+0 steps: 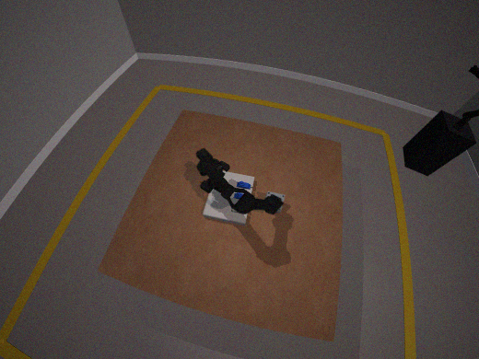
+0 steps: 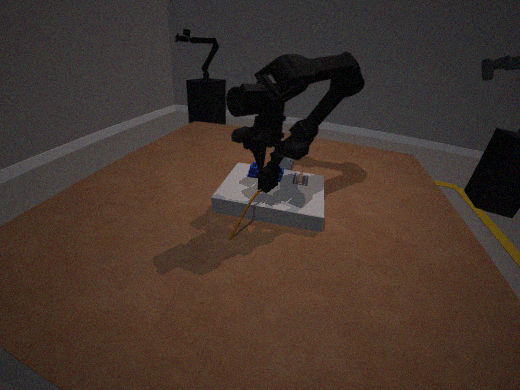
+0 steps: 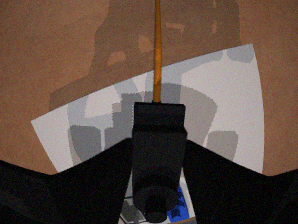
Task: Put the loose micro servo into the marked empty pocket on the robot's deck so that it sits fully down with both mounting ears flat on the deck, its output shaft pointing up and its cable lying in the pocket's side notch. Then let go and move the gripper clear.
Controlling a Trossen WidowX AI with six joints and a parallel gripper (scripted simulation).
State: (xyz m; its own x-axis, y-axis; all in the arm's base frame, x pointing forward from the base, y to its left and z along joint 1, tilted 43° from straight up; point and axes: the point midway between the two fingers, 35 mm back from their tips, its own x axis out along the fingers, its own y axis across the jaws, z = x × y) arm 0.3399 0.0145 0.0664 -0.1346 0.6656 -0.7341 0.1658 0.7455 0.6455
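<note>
The loose micro servo (image 2: 268, 182) (image 3: 159, 157) is black, with a stiff orange cable (image 2: 245, 214) (image 3: 157, 60) running out past the edge of the white deck (image 2: 316, 192) (image 3: 245, 100). My gripper (image 2: 268, 172) (image 3: 157, 146) is shut on the servo, one finger on each side of its body. They are over the deck's near part in the exterior view; the gap below the servo cannot be judged. The marked pocket (image 2: 300, 179) lies to the right there, dark-outlined; its outline shows partly at the bottom of the wrist view. In the top view the arm hides the servo.
Two blue servos (image 1: 243, 185) (image 1: 239, 195) (image 2: 253, 170) sit in the deck beside the pocket; one shows in the wrist view (image 3: 178, 206). The arm's base (image 1: 274, 203) stands beyond the deck on the brown mat (image 1: 184, 258). Black pedestals (image 1: 438, 143) (image 2: 206, 100) stand farther off.
</note>
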